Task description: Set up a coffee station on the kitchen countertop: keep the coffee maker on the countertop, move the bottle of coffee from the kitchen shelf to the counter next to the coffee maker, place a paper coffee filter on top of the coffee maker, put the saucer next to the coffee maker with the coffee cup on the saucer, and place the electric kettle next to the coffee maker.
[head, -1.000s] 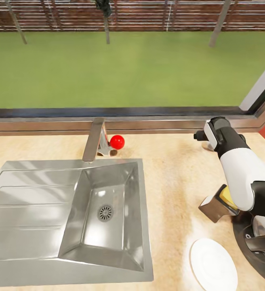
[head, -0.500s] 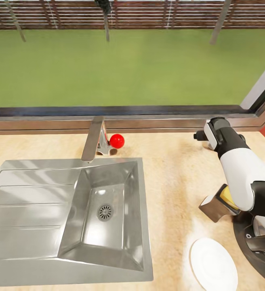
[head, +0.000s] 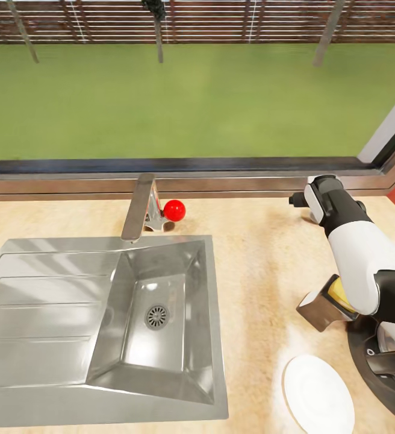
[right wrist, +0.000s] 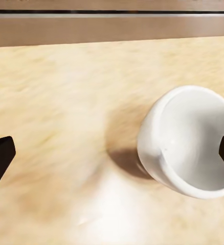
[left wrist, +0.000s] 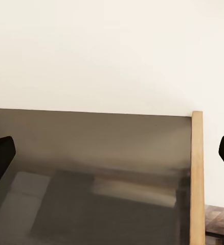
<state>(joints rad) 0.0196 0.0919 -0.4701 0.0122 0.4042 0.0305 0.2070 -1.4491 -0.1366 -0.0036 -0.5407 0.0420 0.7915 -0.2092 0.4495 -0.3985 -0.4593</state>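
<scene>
The light beige stone bench [head: 264,265] carries an inset steel sink [head: 101,319], well to the side of the right pincer [right wrist: 112,153]. That pincer hangs wide open just above the small white ceramic coffee cup [right wrist: 186,140], which stands between its tips. The flat round white saucer [head: 317,393] lies much nearer the robot. The left pincer [left wrist: 112,153] is spread wide on nothing, facing a dark panel.

The right arm [head: 357,253] has edged slightly toward the window; nothing else has moved.

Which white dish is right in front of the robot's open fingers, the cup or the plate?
The coffee cup: it sits between the right gripper's spread fingertips. The flat saucer lies apart, nearer the robot.
</scene>
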